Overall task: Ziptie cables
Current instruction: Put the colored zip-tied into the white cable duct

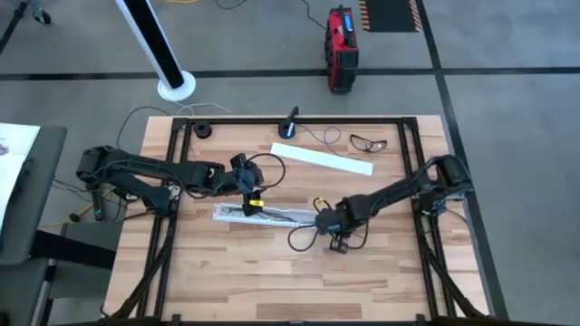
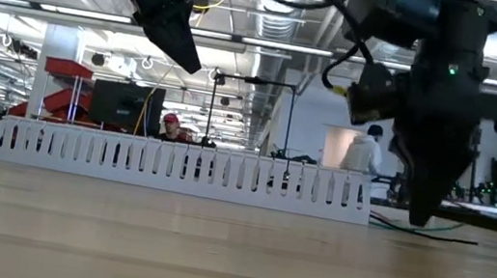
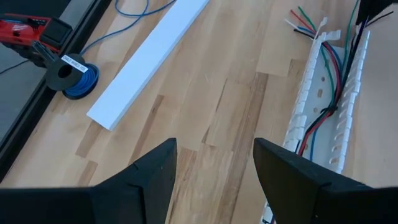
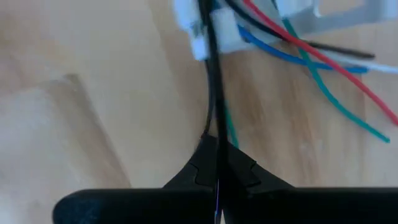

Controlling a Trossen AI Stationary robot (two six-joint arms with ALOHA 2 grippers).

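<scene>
On the left of the table, your left gripper (image 1: pixel 251 192) hangs above the slotted white cable tray (image 1: pixel 267 214), its 2 fingers (image 3: pixel 149 180) spread wide with nothing between them; my guess is it waits there, ready to steady the tray. At the middle, the cables (image 3: pixel 328 68) lie along that tray: thin red, green, blue and black wires whose loose ends fan out past its end. Further right, your right gripper (image 1: pixel 328 220) sits low at the tray's end, fingers pinched tight on 1 thin black strand (image 4: pixel 214 81), seemingly keeping it taut.
</scene>
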